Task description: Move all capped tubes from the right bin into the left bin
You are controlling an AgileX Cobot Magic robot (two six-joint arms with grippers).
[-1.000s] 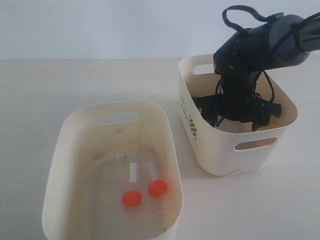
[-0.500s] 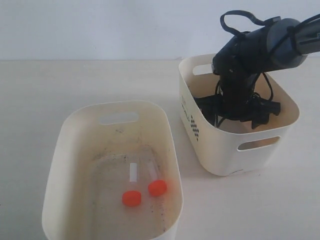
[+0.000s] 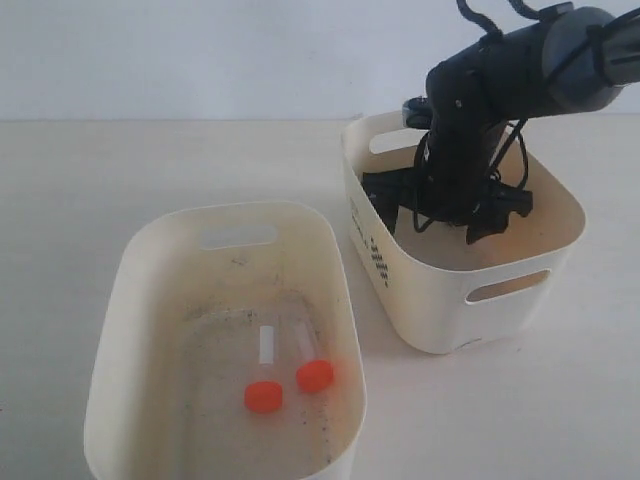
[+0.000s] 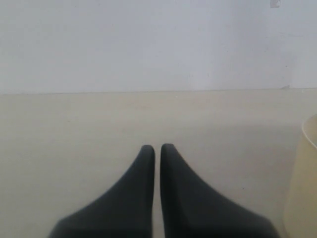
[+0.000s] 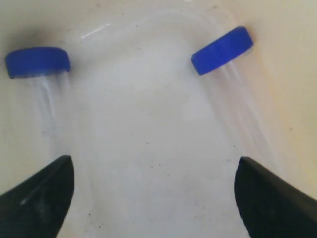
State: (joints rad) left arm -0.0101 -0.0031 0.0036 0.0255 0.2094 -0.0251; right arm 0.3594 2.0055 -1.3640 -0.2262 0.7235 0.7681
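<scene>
poised in right bin (image 3: 450,310), right gripper (image 5: 153,166) spread wide over two blue-capped tubes (image 5: 223,49) to grab one; left gripper (image 4: 157,148) closed, idle.

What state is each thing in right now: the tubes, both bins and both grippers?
Orange-capped tubes: capped, lying in the left bin.
Blue-capped tubes: capped, lying in the right bin.
Left gripper: shut, empty.
Right gripper: open, empty, down inside the right bin.

tabletop (image 3: 120,170): pale beige, matte | wall (image 3: 200,50): plain white, behind tabletop
</scene>
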